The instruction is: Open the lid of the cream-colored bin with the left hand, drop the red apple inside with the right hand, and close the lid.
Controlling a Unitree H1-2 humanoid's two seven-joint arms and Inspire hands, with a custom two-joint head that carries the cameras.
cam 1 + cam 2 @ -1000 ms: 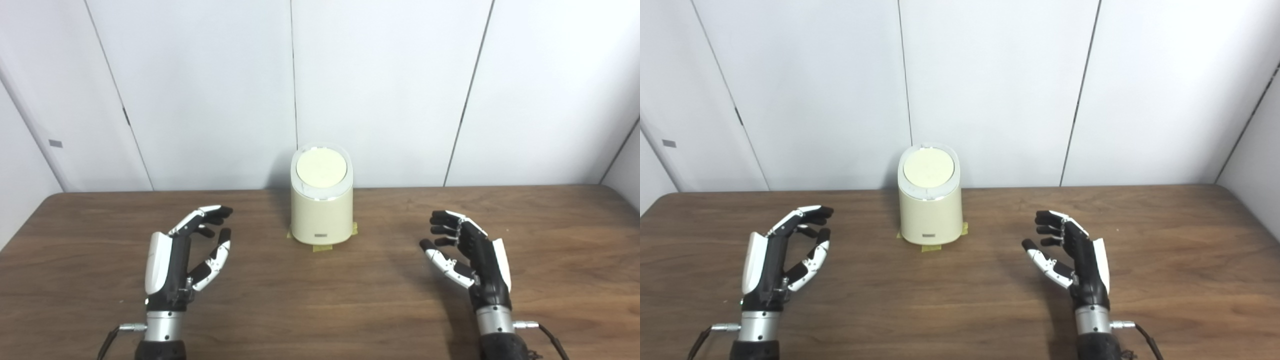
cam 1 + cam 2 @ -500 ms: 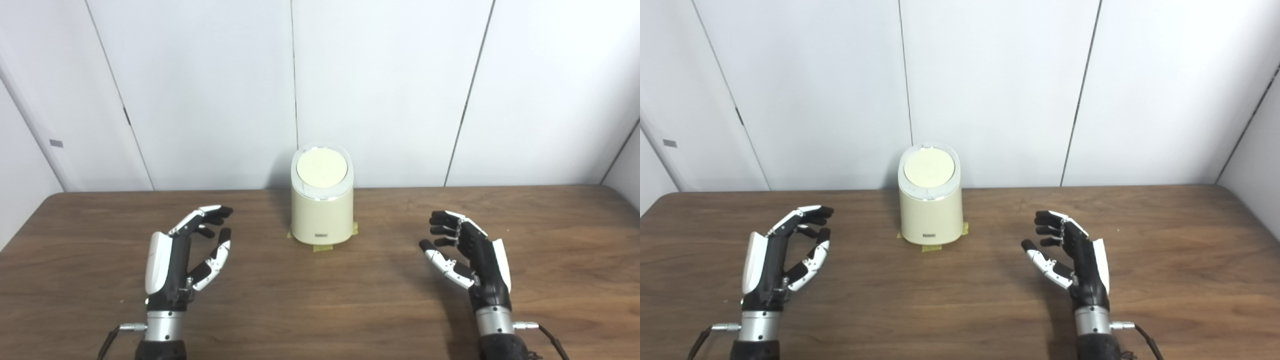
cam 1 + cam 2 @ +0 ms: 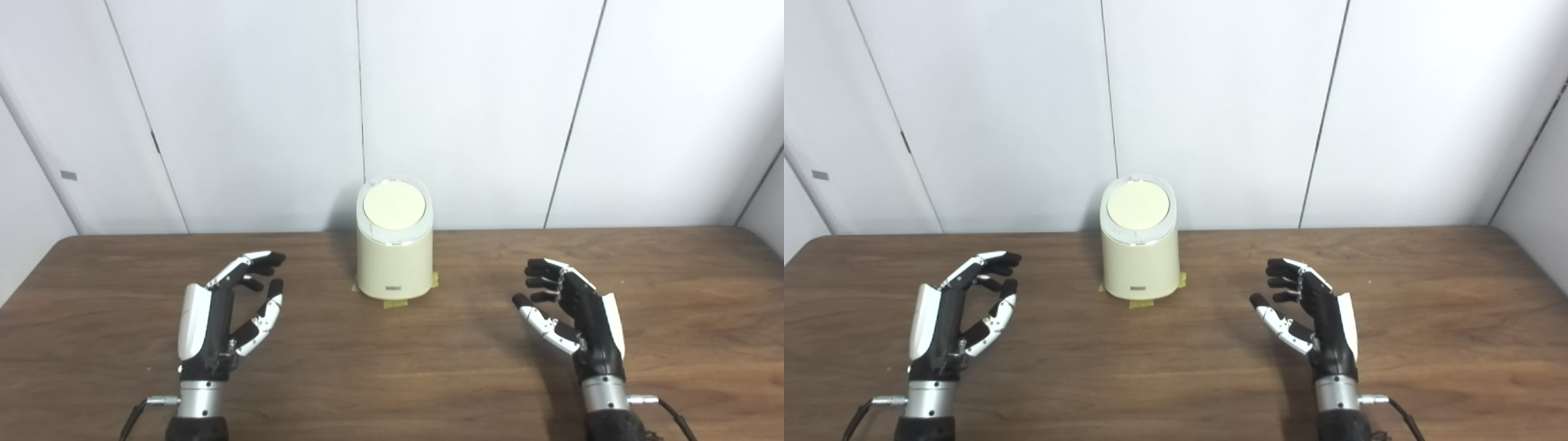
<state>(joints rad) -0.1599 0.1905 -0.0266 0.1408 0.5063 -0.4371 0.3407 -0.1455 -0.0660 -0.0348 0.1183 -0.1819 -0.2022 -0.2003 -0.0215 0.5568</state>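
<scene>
A cream-colored bin (image 3: 394,263) stands at the back middle of the wooden table (image 3: 392,380), fixed with yellow tape at its base. Its round lid (image 3: 394,206) lies shut on top. My left hand (image 3: 229,315) hovers over the table to the bin's front left, open and empty, palm facing inward. My right hand (image 3: 566,312) hovers to the bin's front right, also open and empty. No red apple shows in either view.
White wall panels (image 3: 465,110) stand right behind the table's back edge. The table's right corner (image 3: 750,236) and left corner (image 3: 61,242) show at the back.
My right hand has shifted very slightly to the left. The left hand and the bin have not moved.
</scene>
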